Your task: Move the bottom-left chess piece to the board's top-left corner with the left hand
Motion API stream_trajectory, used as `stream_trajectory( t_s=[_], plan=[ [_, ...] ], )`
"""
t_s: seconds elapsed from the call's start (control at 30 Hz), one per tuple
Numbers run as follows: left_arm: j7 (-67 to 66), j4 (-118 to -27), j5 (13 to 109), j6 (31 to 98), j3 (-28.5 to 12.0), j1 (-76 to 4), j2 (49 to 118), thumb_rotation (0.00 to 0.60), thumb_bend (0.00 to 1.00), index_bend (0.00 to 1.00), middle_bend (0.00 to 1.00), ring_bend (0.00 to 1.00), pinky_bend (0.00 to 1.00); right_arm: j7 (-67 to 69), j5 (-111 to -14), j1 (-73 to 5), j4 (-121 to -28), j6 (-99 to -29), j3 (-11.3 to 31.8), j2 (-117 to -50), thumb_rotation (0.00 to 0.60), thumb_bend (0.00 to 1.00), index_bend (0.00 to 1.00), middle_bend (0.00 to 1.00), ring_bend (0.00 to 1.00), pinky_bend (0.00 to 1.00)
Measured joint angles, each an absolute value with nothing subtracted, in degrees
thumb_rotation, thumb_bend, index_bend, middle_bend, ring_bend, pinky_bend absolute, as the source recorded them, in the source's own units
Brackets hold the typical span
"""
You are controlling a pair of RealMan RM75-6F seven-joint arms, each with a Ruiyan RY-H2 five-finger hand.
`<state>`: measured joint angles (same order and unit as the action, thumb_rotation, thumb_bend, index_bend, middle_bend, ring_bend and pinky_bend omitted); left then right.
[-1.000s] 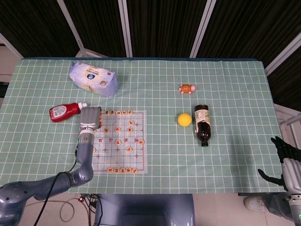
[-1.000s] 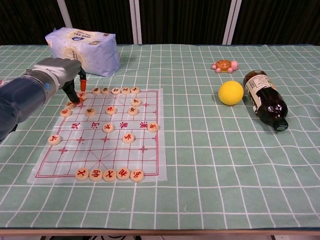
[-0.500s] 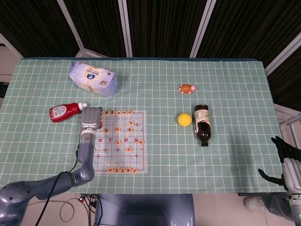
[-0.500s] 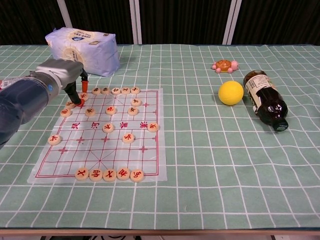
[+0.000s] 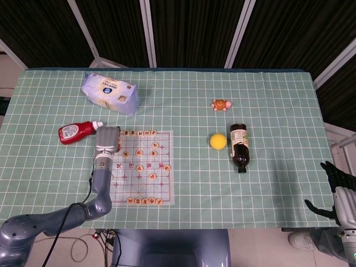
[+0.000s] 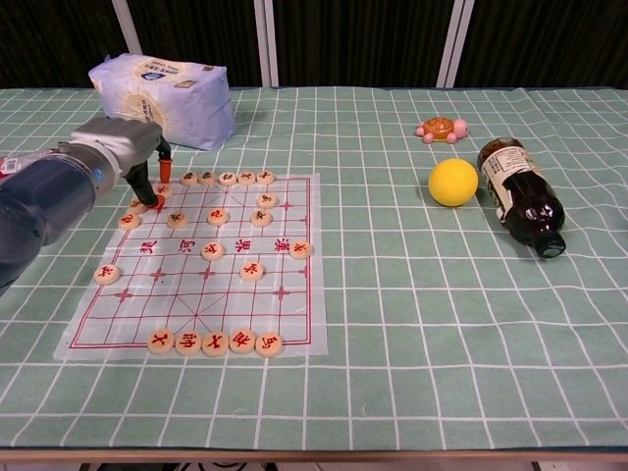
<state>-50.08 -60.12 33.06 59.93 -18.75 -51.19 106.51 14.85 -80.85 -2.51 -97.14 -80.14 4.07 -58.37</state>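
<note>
We see the left hand (image 6: 128,147) over the top-left corner of the chess board (image 6: 285,314), fingers (image 6: 147,186) pointing forward with red tips at a chess piece (image 6: 162,187) sitting on that corner. We cannot tell whether the fingers pinch it or only touch it. In the head view the left hand (image 5: 107,139) covers the corner. The bottom row starts with a piece (image 6: 160,340) in from the left edge. The right hand (image 5: 339,183) hangs off the table edge, fingers apart, holding nothing. Also on the table: tissue pack (image 6: 162,98), ketchup bottle (image 5: 75,132), yellow ball (image 6: 452,182), brown bottle (image 6: 520,199), toy turtle (image 6: 442,129).
</note>
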Motion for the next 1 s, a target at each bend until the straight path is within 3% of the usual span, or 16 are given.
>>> stream_trajectory(
  t_s=[0.47, 0.8, 0.9, 1.0],
  plan=[
    [-48.33, -60.56, 34.77, 60.21, -19.05, -51.23, 106.49, 0.6, 0.24, 0.41, 1.0, 1.0, 1.0, 14.99, -81.09, -2.45, -96.89, -80.4, 4.11, -58.47, 0.6, 0.25, 0.0, 0.0, 0.0, 0.0],
    [-46.38, -70.65, 37.87, 64.03, -20.47, -50.17, 101.07, 0.6, 0.21, 0.39, 0.99, 0.96, 0.99, 14.88, -81.58, -2.38, -96.91, -80.71, 3.97, -58.48, 0.6, 0.25, 0.0, 0.0, 0.0, 0.0],
    [-45.61, -76.2, 39.76, 66.39, -20.61, -49.09, 98.06, 0.6, 0.21, 0.33, 0.81, 0.77, 0.87, 14.76, -81.74, -2.36, -96.6, -80.99, 4.03, -58.58, 0.6, 0.25, 0.0, 0.0, 0.0, 0.0],
    [-44.34, -80.96, 43.09, 69.17, -19.96, -47.45, 95.32, 0.6, 0.2, 0.21, 0.43, 0.45, 0.61, 14.63, -81.6, -2.36, -96.3, -81.04, 4.13, -58.7, 0.6, 0.25, 0.0, 0.0, 0.0, 0.0]
  ],
)
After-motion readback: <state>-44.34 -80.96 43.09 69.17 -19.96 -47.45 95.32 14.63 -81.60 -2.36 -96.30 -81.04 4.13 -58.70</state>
